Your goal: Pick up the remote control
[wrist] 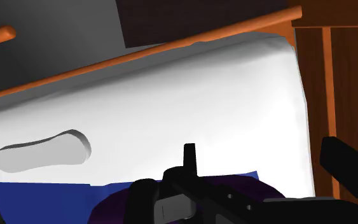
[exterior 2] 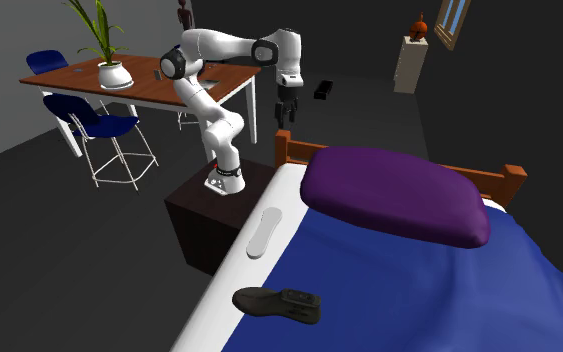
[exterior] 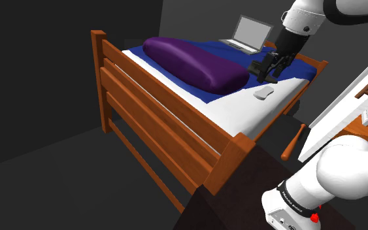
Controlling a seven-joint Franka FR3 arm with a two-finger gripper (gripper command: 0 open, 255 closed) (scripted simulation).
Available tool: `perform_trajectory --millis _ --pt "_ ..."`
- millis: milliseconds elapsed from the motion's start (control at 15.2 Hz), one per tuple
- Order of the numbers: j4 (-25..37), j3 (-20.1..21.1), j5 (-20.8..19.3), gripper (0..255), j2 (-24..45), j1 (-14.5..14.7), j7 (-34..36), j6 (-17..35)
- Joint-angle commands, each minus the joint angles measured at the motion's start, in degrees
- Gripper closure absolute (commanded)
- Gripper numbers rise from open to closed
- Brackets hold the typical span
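A long white remote-shaped thing (exterior: 263, 93) (exterior 2: 262, 232) (wrist: 41, 151) lies flat on the white sheet (exterior: 241, 108) along the bed's edge. Farther down the bed lies a dark handset with a lighter button panel (exterior 2: 277, 303). Which of the two is the remote control I cannot tell. My black gripper (exterior: 271, 70) (exterior 2: 285, 112) (wrist: 269, 168) hangs well above the pillow end of the bed. It is open, with nothing between the fingers (wrist: 348, 170). The white thing lies off to one side of it, untouched.
A purple pillow (exterior: 195, 64) (exterior 2: 394, 195) rests on a blue blanket (exterior 2: 389, 290), with an open laptop (exterior: 248, 36) beyond it. The wooden headboard (exterior: 156, 111) and its post (wrist: 330, 95) stand close by. An orange bat (exterior: 293, 140) leans beside the bed near my dark stand (exterior 2: 204, 215).
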Motion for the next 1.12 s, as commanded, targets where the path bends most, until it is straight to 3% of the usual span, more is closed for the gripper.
perform_trajectory --millis 0,1056 --pt "0.0 0.0 0.0 0 0.0 0.0 0.0 0.0" --pt "9.75 -9.39 -1.03 0 24.82 -13.39 14.51 14.73"
